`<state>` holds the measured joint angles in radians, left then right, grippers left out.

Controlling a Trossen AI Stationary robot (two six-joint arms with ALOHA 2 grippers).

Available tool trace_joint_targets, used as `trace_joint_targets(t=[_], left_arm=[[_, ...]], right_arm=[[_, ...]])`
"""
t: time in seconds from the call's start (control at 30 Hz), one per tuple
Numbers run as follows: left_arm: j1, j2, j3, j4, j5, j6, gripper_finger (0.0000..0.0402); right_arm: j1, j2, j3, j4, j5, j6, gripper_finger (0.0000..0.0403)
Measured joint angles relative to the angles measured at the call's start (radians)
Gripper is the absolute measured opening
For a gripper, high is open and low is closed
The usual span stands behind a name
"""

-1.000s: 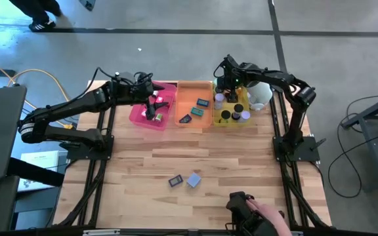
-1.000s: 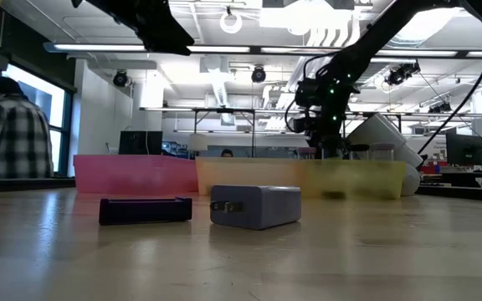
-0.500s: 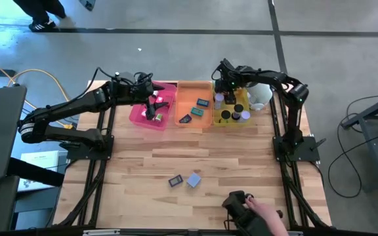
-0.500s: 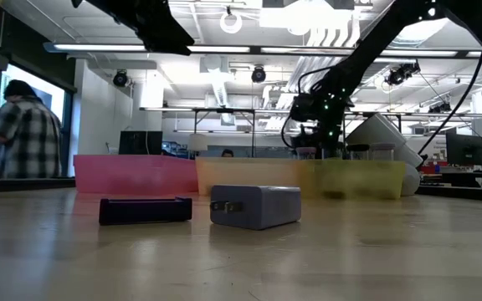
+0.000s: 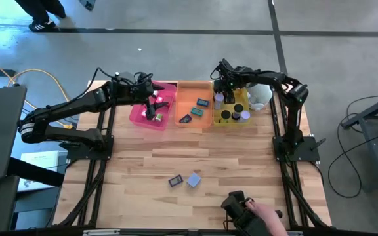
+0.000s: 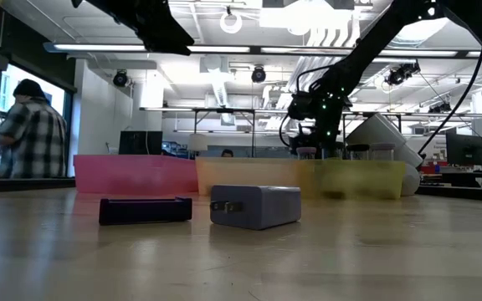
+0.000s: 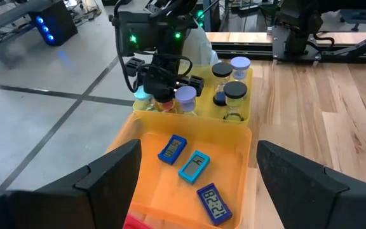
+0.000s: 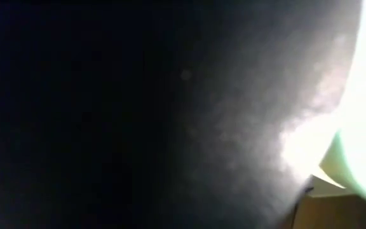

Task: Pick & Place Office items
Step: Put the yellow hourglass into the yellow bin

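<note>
My right gripper (image 7: pixel 162 81) hangs pointing down in the far left part of the yellow tray (image 5: pixel 239 120), right over small round rolls: a lavender-topped one (image 7: pixel 185 97), a pale green one (image 7: pixel 143 95) and an orange one (image 7: pixel 164 104). My left gripper (image 5: pixel 153 98) hovers open above the pink tray (image 5: pixel 140 117), touching nothing. Three flat blue and teal rectangles (image 7: pixel 194 166) lie in the orange tray (image 5: pixel 190 89). A dark blue rectangle (image 5: pixel 174 181) and a lavender block (image 5: pixel 193 179) lie on the bare table near its front.
A white cup (image 5: pixel 260 97) lies on its side to the right of the yellow tray. Black-topped rolls (image 7: pixel 236 90) stand in that tray's right half. A person's hand (image 5: pixel 258 215) with a black device is at the table's near edge. Another person (image 6: pixel 28 130) stands in the room.
My right gripper has sunk into the yellow tray's far left part and tipped a little steeper; for the last half second it has kept still. The person in the room has shifted.
</note>
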<state>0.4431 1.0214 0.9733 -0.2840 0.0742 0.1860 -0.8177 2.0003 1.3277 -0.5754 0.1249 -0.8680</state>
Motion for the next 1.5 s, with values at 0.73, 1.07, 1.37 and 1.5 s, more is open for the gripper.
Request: trace_joint_targets(t=[0.73, 1.07, 1.37, 1.5], left_arm=[[0.000, 0.000, 0.000, 0.001, 0.000, -0.003, 0.0305], [0.000, 0.000, 0.000, 0.001, 0.002, -0.003, 0.0305], [0.000, 0.000, 0.000, 0.001, 0.002, -0.007, 0.0305], [0.000, 0.000, 0.000, 0.001, 0.001, -0.019, 0.0305]], right_arm=[[0.010, -0.068, -0.007, -0.028, 0.109, 0.007, 0.0176], [0.032, -0.126, -0.005, -0.026, 0.128, 0.048, 0.0176], [0.042, -0.187, -0.005, -0.028, 0.129, 0.063, 0.0176], [0.054, -0.222, -0.003, -0.026, 0.130, 0.063, 0.0176]])
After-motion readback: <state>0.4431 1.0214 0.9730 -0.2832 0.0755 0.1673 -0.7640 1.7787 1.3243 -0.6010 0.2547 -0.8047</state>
